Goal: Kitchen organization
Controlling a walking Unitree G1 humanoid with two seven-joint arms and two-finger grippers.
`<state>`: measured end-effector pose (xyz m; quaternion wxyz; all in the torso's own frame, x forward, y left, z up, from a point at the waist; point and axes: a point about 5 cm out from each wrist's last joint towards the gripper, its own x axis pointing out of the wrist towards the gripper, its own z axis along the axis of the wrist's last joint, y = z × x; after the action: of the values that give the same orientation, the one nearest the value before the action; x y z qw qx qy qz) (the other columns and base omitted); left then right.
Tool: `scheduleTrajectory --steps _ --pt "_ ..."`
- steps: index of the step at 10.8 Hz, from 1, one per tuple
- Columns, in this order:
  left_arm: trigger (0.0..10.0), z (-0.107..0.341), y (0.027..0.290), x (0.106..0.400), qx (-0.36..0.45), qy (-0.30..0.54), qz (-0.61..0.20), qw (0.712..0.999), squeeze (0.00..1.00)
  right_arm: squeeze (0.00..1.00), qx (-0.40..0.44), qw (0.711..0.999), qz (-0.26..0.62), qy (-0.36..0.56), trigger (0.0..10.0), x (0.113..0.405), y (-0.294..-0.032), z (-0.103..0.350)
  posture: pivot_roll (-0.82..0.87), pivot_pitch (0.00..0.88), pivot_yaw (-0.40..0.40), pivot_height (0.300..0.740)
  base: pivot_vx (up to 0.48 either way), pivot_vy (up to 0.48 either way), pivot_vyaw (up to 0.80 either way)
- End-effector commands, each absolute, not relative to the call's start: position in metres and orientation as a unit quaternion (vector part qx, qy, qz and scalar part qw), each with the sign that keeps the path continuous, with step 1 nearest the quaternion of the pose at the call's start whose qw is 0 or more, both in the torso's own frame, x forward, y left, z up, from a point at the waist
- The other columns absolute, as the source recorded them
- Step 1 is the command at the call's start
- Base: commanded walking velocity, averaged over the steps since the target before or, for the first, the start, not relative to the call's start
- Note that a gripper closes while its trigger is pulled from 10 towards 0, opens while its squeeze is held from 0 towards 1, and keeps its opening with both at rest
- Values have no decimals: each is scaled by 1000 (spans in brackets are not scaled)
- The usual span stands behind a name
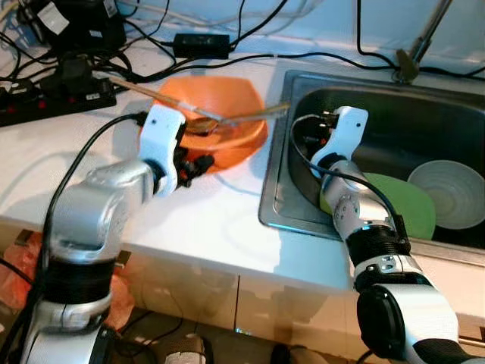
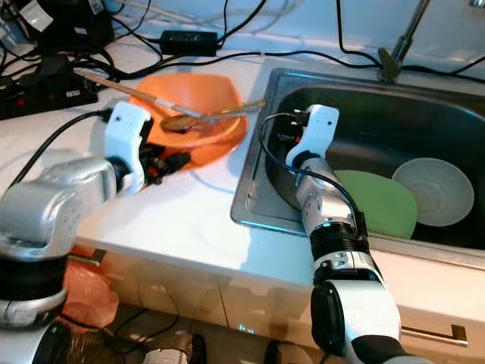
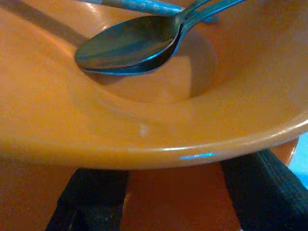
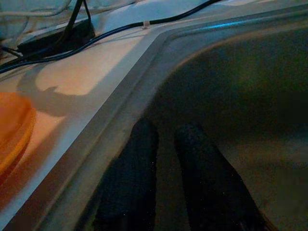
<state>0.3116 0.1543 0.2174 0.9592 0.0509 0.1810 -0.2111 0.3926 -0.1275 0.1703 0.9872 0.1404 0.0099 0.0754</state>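
1. Left tool (image 3: 168, 192), fingers wide, straddles the orange bowl (image 1: 227, 114) on the tabletop (image 1: 197, 220); spoons (image 3: 130, 45) inside.
2. Right tool (image 4: 163, 183), fingers narrowly parted, empty inside the sink (image 1: 424, 114).
3. Green plate (image 1: 413, 208) and white bowl (image 1: 455, 189) already sunk; orange bowl apparently remains.

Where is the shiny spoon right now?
The spoon lies inside the orange bowl on the white counter, left of the sink, with its handle pointing toward the sink. The left tool sits at the bowl's near rim.

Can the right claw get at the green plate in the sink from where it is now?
Probably yes: the right claw is already inside the sink, and nothing lies between it and the green plate.
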Motion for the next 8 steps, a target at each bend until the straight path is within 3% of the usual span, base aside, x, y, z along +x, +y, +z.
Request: scheduleTrajectory --steps 1,4,8 --pt "10000 199 157 303 48 236 -209 948 0 0 141 987 73 7 10000 392 -130 172 177 141 -4 723 0 0 0" --pt "10000 208 166 270 42 234 -177 955 0 0 138 987 82 12 10000 393 -128 172 210 161 -37 723 0 0 0" --pt "10000 222 165 251 43 212 -152 964 0 0 136 986 91 19 10000 395 -124 172 238 177 -67 723 0 0 0"
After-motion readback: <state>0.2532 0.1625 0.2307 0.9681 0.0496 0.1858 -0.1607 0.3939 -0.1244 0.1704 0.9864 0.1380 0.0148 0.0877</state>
